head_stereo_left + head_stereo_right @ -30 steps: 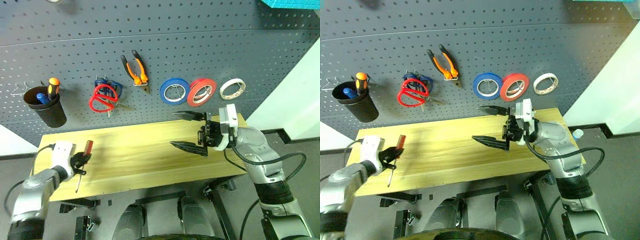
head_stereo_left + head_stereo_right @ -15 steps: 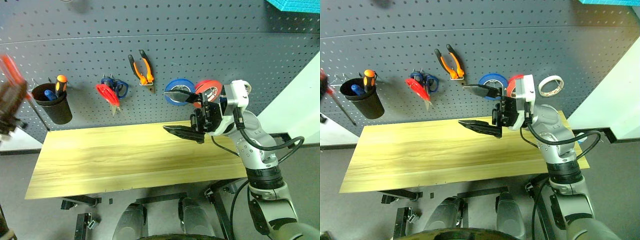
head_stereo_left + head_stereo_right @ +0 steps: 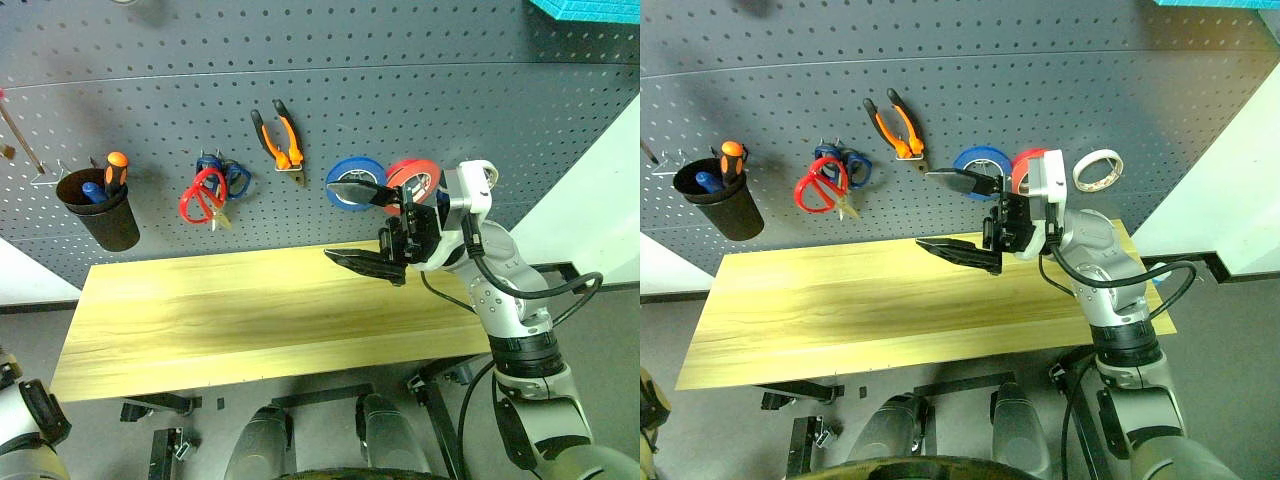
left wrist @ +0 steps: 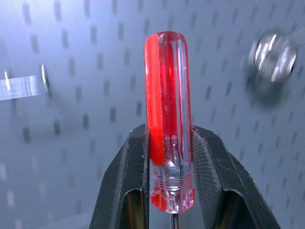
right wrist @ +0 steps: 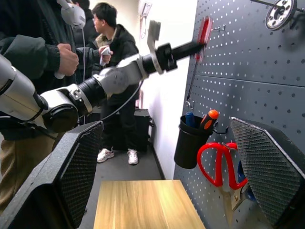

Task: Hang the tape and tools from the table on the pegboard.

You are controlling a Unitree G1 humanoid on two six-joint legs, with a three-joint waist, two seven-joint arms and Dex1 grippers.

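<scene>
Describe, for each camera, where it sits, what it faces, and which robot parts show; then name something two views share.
Head eyes: high, facing down at table and pegboard; right arm shows.
Left wrist: along fingers clamping the screwdriver, facing pegboard.
Right wrist: between open fingers, along the board; left arm shows.
Shared: red scissors, seen from head and right wrist.

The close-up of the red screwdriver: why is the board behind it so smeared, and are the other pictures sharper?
In the left wrist view the screwdriver held in the left hand is crisp, while the pegboard holes behind it are streaked and a shiny round fitting is smeared. In the left eye view the pegboard, scissors and pliers look sharp, with soft shadows.
</scene>
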